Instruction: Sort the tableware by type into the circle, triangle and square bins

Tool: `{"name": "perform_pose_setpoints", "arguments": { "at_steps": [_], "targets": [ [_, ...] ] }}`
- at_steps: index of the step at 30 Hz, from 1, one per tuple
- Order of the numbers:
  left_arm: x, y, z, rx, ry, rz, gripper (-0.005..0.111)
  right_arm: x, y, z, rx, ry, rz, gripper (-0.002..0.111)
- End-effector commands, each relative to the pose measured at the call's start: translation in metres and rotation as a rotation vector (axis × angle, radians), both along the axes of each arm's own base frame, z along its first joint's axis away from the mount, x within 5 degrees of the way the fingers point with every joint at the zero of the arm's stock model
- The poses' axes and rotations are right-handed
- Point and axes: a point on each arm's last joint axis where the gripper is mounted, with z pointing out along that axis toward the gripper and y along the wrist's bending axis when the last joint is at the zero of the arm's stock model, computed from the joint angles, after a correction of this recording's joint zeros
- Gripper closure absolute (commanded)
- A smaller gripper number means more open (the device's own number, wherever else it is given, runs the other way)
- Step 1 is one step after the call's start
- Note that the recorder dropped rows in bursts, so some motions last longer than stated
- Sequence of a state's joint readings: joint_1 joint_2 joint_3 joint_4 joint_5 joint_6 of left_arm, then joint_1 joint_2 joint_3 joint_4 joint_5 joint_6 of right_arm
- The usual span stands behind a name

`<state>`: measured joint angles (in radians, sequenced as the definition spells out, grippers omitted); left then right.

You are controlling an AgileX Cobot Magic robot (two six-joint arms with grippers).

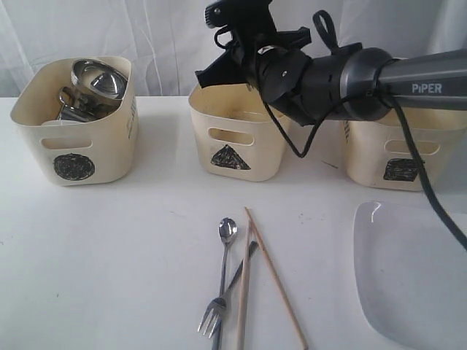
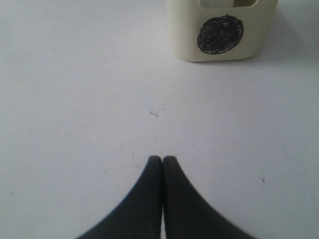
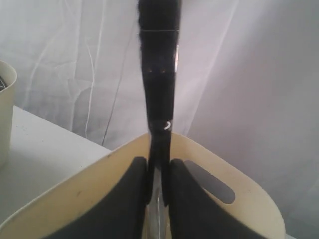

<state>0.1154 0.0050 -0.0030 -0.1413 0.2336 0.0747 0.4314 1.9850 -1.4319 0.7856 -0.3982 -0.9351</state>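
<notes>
Between our right gripper's (image 3: 158, 167) jaws a black-handled utensil (image 3: 158, 74) is clamped, its handle sticking out past the fingertips above the triangle bin (image 1: 235, 149). Our left gripper (image 2: 162, 162) is closed and empty over the table (image 1: 109, 255), near the circle bin (image 2: 222, 30). Spoon (image 1: 227, 230), fork (image 1: 214, 313) and chopsticks (image 1: 277, 284) lie before the triangle bin.

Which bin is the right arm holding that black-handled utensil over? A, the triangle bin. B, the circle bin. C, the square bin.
A: the right gripper, clamped on the black-handled utensil, hangs directly above the triangle bin, the middle one of the three.
</notes>
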Motion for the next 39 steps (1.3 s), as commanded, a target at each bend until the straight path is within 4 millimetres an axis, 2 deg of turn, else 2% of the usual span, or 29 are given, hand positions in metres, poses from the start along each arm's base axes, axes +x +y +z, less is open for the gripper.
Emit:
{"name": "perform_pose_setpoints", "arguments": {
  "at_steps": [1, 8, 12, 15, 17, 19, 20, 22, 25, 27, 32, 35, 39],
  "targets": [
    [0.0, 0.0, -0.001, -0.002, -0.004, -0.001, 0.106, 0.002, -0.003, 0.003, 0.048, -0.009, -0.034, 0.088],
    [0.0, 0.0, -0.001, -0.002, -0.004, -0.001, 0.106, -0.003, -0.004, 0.017, 0.068, -0.015, -0.017, 0.088],
    [0.0, 0.0, 0.0, -0.002, -0.006, 0.0, 0.106, -0.017, -0.001, 0.042, 0.122, 0.033, 0.064, 0.088],
    [0.0, 0.0, 0.0, -0.002, -0.006, 0.0, 0.106, -0.04, 0.008, 0.063, 0.158, 0.154, 0.239, 0.092],
    [0.0, 0.0, 0.0, -0.002, -0.006, 0.0, 0.106, -0.059, 0.014, 0.074, 0.164, 0.25, 0.374, 0.1],
    [0.0, 0.0, 0.0, -0.002, -0.006, 0.0, 0.106, -0.076, 0.019, 0.079, 0.18, 0.356, 0.49, 0.108],
    [0.0, 0.0, 0.0, -0.002, -0.006, 0.0, 0.106, -0.084, 0.021, 0.08, 0.196, 0.413, 0.53, 0.108],
    [0.0, 0.0, 0.0, -0.002, -0.006, 0.0, 0.106, -0.095, 0.027, 0.076, 0.213, 0.529, 0.575, 0.108],
    [0.0, 0.0, 0.0, -0.002, -0.006, 0.0, 0.106, -0.111, 0.038, 0.061, 0.123, 0.694, 0.548, 0.108],
    [0.0, 0.0, 0.0, -0.002, -0.006, 0.0, 0.106, -0.123, 0.045, 0.047, 0.025, 0.789, 0.421, 0.108],
    [0.0, 0.0, 0.0, -0.002, -0.006, 0.0, 0.106, -0.152, 0.056, 0.023, -0.221, 0.848, 0.15, 0.108],
    [0.0, 0.0, 0.0, -0.002, -0.006, 0.0, 0.106, -0.162, 0.062, 0.017, -0.212, 0.895, 0.139, 0.108],
    [0.0, 0.0, 0.0, -0.002, -0.006, 0.0, 0.106, -0.172, 0.069, 0.008, -0.11, 1.04, 0.146, 0.107]
  ]
}}
